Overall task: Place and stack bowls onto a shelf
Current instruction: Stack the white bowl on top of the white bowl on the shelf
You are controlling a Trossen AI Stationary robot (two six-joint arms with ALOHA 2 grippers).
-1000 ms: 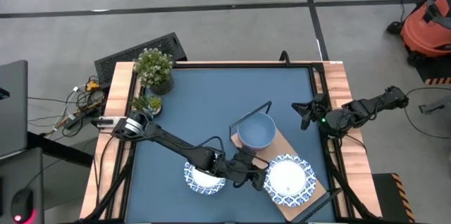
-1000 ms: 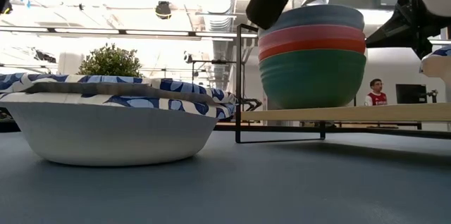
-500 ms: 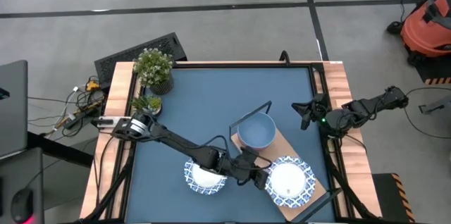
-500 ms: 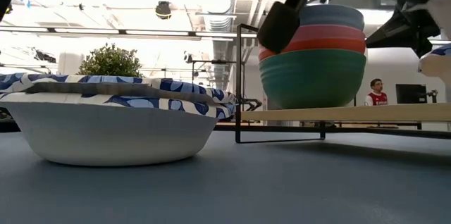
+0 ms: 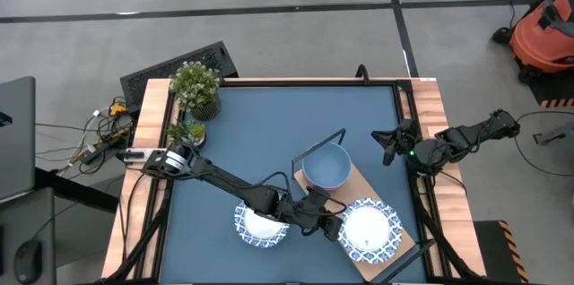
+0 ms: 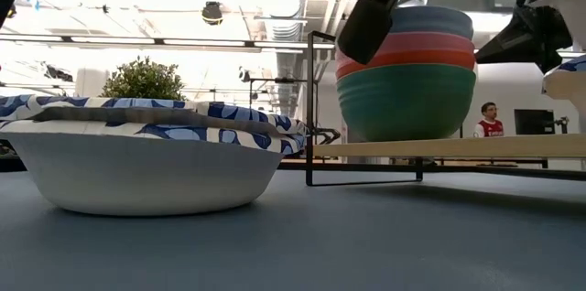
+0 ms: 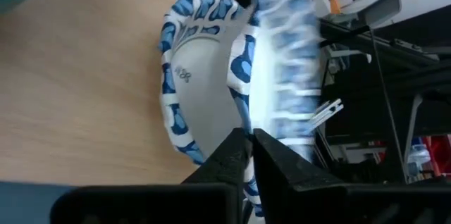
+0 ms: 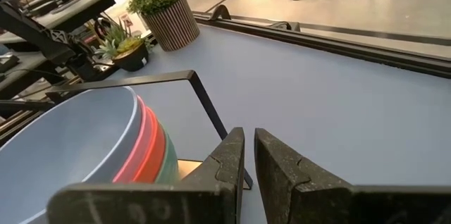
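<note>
A stack of plain bowls, pale blue on top (image 5: 326,167), stands on the light-wood shelf (image 5: 395,254) beside its black wire frame; the low view shows green, red, pink and blue bowls (image 6: 407,71). My left gripper (image 5: 325,220) is shut on a blue-and-white patterned bowl (image 5: 365,229) over the shelf's near end. Under it a second patterned bowl (image 7: 190,104) lies on the board. Another patterned bowl (image 5: 260,226) rests on the blue tabletop. My right gripper (image 5: 387,144) waits slightly open at the table's right side, touching nothing. My left gripper pinches the patterned bowl's rim (image 7: 244,127) between its two fingers, on the bowl's side toward the table's left. The fingers come nearly level from the table's left. The bowl sits over the lower patterned bowl; whether the two touch, I cannot tell.
Two potted plants (image 5: 195,88) stand at the table's far left corner. A wooden rim (image 5: 430,124) frames the tabletop. The left arm (image 5: 224,182) stretches across the table's near half, over the loose patterned bowl. A person (image 6: 490,119) shows far off in the room.
In the low view my left arm has come down a little in front of the stacked bowls. The patterned bowl stays in its hold over the shelf's near end.
</note>
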